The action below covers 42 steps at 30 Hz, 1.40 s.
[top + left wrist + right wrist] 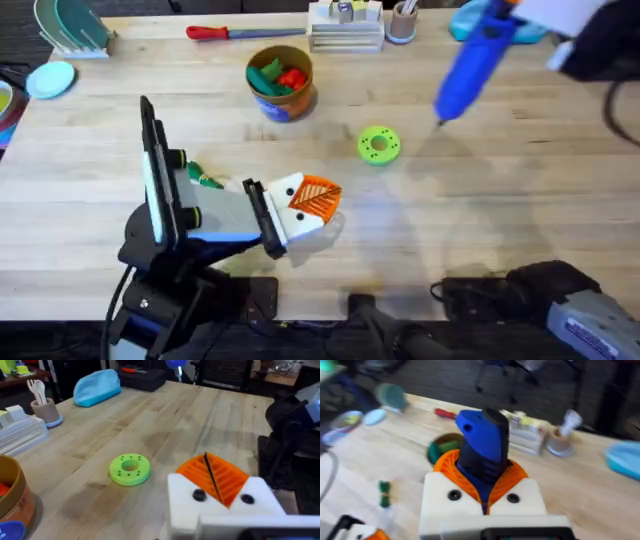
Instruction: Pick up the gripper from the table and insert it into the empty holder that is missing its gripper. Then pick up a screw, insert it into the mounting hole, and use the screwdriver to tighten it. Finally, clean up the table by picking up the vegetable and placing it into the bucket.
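Note:
My left gripper point(315, 200) rests low over the table's middle, shut with its orange pads point(215, 477) pressed together and nothing between them. The thin green vegetable point(200, 178) lies beside the left arm and also appears in the right wrist view point(384, 492). My right gripper point(520, 15) is high at the back right, shut on a blue power tool point(475, 60) whose tip points down right of the green disc point(378, 144). The bucket point(281, 82) holds red and green pieces. The red-handled screwdriver point(225, 32) lies at the back edge. The orange gripper block is in view.
At the back stand a white box stack point(345, 25), a cup point(403, 22) and a blue pouch point(97, 386). A rack point(70, 25) and a blue lid point(50, 78) sit at the far left. The right arm's dark base point(560, 300) is at the front right.

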Each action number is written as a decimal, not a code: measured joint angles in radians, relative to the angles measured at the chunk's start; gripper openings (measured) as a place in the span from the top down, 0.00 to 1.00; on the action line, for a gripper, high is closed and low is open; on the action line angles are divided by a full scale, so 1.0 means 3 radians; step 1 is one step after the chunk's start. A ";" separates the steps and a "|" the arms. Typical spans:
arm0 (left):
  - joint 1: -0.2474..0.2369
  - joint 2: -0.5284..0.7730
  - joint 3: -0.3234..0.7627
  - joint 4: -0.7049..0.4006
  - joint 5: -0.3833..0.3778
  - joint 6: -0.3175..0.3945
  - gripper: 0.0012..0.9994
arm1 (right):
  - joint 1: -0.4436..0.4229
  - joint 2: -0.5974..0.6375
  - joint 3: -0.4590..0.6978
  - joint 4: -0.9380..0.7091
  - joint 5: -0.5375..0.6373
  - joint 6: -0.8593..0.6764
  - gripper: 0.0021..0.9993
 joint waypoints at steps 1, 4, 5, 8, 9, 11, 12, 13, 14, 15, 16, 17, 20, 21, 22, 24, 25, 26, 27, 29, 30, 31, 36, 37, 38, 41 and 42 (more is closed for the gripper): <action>0.0000 0.0001 0.0000 0.0000 0.0001 0.0000 0.99 | 0.0145 -0.0003 -0.0047 0.0112 0.0000 0.0040 0.98; 0.0000 0.0000 0.0000 0.0000 0.0000 0.0000 0.99 | 0.0574 0.0016 -0.0120 0.0335 0.0001 0.0108 0.98; 0.0000 0.0001 0.0000 0.0000 0.0000 0.0000 0.99 | 0.0714 0.0032 -0.0132 0.0422 0.0000 0.0128 0.98; 0.0000 0.0001 0.0000 0.0000 -0.0001 0.0000 0.99 | 0.1054 0.0102 -0.0138 0.0747 -0.0003 0.0154 0.98; 0.0000 0.0001 0.0000 0.0000 -0.0001 0.0000 0.99 | 0.1158 0.0128 -0.0138 0.0863 0.0000 0.0162 0.98; 0.0000 0.0001 0.0000 0.0000 -0.0005 0.0001 0.99 | 0.1358 0.0192 -0.0138 0.1036 0.0001 0.0163 0.98; 0.0000 0.0001 0.0000 0.0000 -0.0006 0.0000 0.99 | 0.1447 0.0227 -0.0138 0.1081 0.0002 0.0164 0.98; 0.0000 0.0001 0.0000 0.0000 -0.0008 0.0001 0.99 | 0.1551 0.0276 -0.0138 0.1127 0.0001 0.0167 0.98; 0.0000 0.0001 0.0000 0.0000 -0.0008 0.0001 0.99 | 0.1652 0.0336 -0.0138 0.1167 0.0000 0.0172 0.98; 0.0000 0.0000 0.0000 0.0001 -0.0009 0.0000 0.99 | 0.1747 0.0401 -0.0138 0.1204 0.0000 0.0174 0.98; 0.0000 0.0001 0.0000 0.0000 -0.0009 0.0000 0.99 | 0.1830 0.0461 -0.0138 0.1239 0.0001 0.0176 0.98; 0.0000 0.0001 0.0000 0.0001 -0.0009 0.0001 0.99 | 0.1912 0.0530 -0.0138 0.1278 0.0001 0.0178 0.98; 0.0000 0.0001 0.0000 0.0001 -0.0010 0.0000 0.99 | 0.2136 0.0724 -0.0139 0.1450 0.0001 0.0187 0.98; 0.0000 0.0001 0.0000 0.0001 -0.0010 0.0000 0.99 | 0.2190 0.0771 -0.0139 0.1508 0.0000 0.0187 0.98; 0.0000 0.0001 0.0000 0.0001 -0.0010 0.0001 0.99 | 0.2236 0.0807 -0.0139 0.1556 0.0000 0.0186 0.98; 0.0000 0.0001 0.0000 0.0001 -0.0010 0.0001 0.99 | 0.2305 0.0851 -0.0139 0.1602 -0.0001 0.0177 0.98; 0.0000 0.0000 0.0000 0.0001 -0.0010 0.0000 0.99 | 0.2329 0.0864 -0.0139 0.1603 0.0000 0.0159 0.98; 0.0000 0.0000 0.0000 0.0001 -0.0010 0.0000 0.99 | 0.2347 0.0876 -0.0139 0.1604 0.0000 0.0138 0.98; 0.0000 0.0001 0.0000 0.0000 -0.0010 0.0000 0.99 | 0.2360 0.0888 -0.0139 0.1607 0.0000 0.0115 0.98; 0.0000 0.0001 0.0000 0.0001 -0.0010 0.0000 0.99 | 0.2377 0.0920 -0.0139 0.1632 0.0000 0.0048 0.98; 0.0000 0.0000 0.0000 0.0001 -0.0010 0.0000 0.99 | 0.2383 0.0942 -0.0139 0.1650 0.0000 0.0019 0.98; 0.0000 0.0001 0.0000 0.0001 -0.0010 0.0000 0.99 | 0.2383 0.0957 -0.0139 0.1656 0.0000 -0.0001 0.98; 0.0000 0.0001 0.0000 0.0001 -0.0010 0.0001 0.99 | 0.2386 0.1034 -0.0139 0.1658 0.0001 -0.0092 0.98; 0.0000 0.0001 0.0000 0.0001 -0.0010 0.0000 0.99 | 0.2386 0.1044 -0.0139 0.1658 0.0001 -0.0114 0.98; 0.0000 0.0001 0.0000 0.0001 -0.0010 0.0000 0.99 | 0.2386 0.1047 -0.0139 0.1661 0.0001 -0.0136 0.98; 0.0000 0.0001 0.0000 0.0001 -0.0010 0.0000 0.99 | 0.2386 0.1047 -0.0139 0.1671 0.0001 -0.0235 0.98; 0.0000 0.0000 0.0000 0.0001 -0.0011 0.0000 0.99 | 0.2386 0.1047 -0.0139 0.1670 0.0001 -0.0264 0.98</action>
